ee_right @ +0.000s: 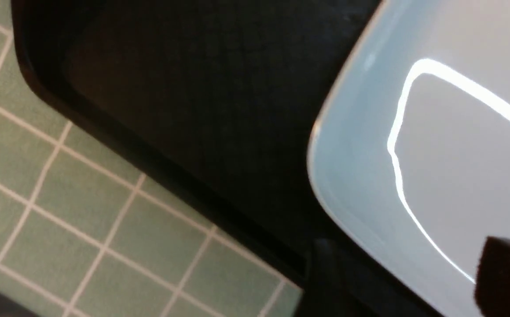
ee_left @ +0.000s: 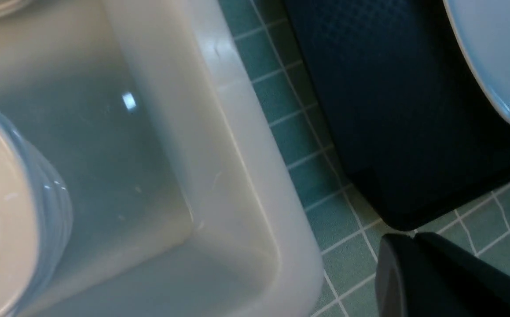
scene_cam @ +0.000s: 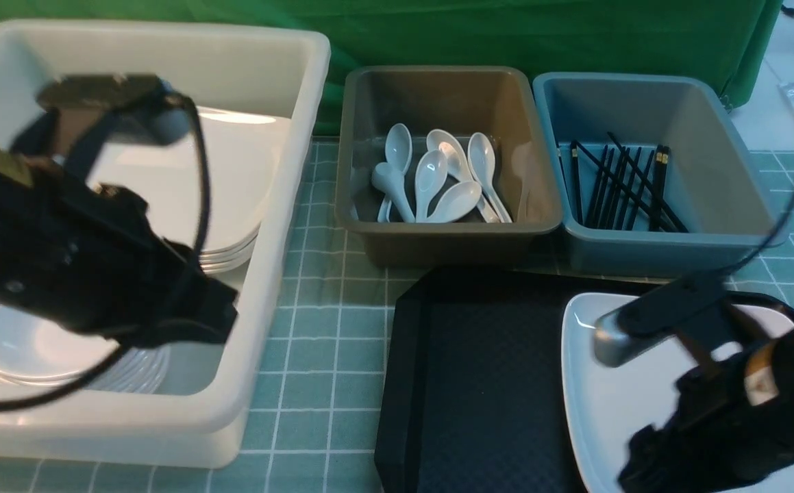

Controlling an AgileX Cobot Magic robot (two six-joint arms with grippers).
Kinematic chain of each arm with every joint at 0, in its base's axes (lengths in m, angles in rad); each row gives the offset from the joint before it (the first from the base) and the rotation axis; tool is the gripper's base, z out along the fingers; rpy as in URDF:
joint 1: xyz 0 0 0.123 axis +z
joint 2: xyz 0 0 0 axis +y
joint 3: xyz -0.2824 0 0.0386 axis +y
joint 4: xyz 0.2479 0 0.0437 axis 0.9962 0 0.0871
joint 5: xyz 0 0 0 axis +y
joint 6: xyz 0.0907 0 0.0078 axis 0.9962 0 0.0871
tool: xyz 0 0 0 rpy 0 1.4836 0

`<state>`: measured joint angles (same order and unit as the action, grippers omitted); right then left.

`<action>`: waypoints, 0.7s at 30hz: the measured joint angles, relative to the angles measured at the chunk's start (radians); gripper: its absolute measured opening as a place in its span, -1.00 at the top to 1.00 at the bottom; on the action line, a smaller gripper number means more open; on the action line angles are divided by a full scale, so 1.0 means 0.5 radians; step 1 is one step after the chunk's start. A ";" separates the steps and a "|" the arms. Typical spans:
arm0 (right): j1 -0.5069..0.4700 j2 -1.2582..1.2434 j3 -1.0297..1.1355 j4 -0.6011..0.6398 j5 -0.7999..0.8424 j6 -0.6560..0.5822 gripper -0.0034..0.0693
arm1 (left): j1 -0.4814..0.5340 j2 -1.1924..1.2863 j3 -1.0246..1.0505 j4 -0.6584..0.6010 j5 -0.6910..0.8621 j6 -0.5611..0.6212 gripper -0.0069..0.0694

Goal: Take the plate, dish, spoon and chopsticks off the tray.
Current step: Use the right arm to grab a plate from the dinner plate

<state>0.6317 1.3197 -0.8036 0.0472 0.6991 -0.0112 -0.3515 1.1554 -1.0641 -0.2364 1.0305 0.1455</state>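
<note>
The black tray [scene_cam: 479,370] lies on the green mat, and the large white plate [scene_cam: 616,383] rests on its right half. Nothing else shows on the tray. My right gripper [ee_right: 417,277] is open at the plate's [ee_right: 457,154] near rim, one finger above the plate and the other outside its edge over the tray [ee_right: 215,88]. My left gripper [ee_left: 413,235] is shut and empty, above the mat between the white tub's near corner and the tray's corner [ee_left: 391,110]. Spoons [scene_cam: 431,178] lie in the brown tub and chopsticks [scene_cam: 623,181] in the blue tub. Small dishes [scene_cam: 20,342] are stacked in the white tub.
The big white tub [scene_cam: 280,226] at the left also holds a stack of large plates [scene_cam: 239,171]. The brown tub [scene_cam: 438,236] and the blue tub [scene_cam: 732,171] stand side by side behind the tray. A green curtain closes the back.
</note>
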 joint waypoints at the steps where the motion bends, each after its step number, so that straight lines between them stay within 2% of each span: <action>1: 0.054 0.070 0.000 -0.039 -0.049 0.022 -0.66 | -0.023 0.000 0.020 0.018 -0.024 -0.032 0.82; 5: 0.171 0.246 0.000 -0.214 -0.171 0.212 -0.75 | -0.034 0.000 0.048 0.049 -0.053 -0.070 0.82; 8: 0.192 0.384 0.000 -0.373 -0.227 0.360 -0.75 | -0.034 0.000 0.048 0.064 -0.063 -0.081 0.82; 12: 0.199 0.513 0.000 -0.447 -0.308 0.436 -0.72 | -0.034 0.000 0.048 0.066 -0.065 -0.084 0.82; 15: 0.201 0.624 -0.001 -0.461 -0.377 0.470 -0.58 | -0.034 0.000 0.048 0.071 -0.065 -0.085 0.82; 18: 0.201 0.663 -0.014 -0.502 -0.374 0.474 -0.31 | -0.034 0.000 0.048 0.072 -0.065 -0.085 0.82; 20: 0.216 0.654 -0.025 -0.502 -0.373 0.461 0.09 | -0.034 0.000 0.048 0.082 -0.065 -0.086 0.82; 21: 0.221 0.643 -0.028 -0.502 -0.373 0.459 0.15 | -0.034 0.000 0.048 0.088 -0.063 -0.088 0.82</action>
<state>0.7421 1.6413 -0.8175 -0.2040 0.5128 0.2180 -0.3683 1.1554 -1.0403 -0.1925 0.9991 0.1016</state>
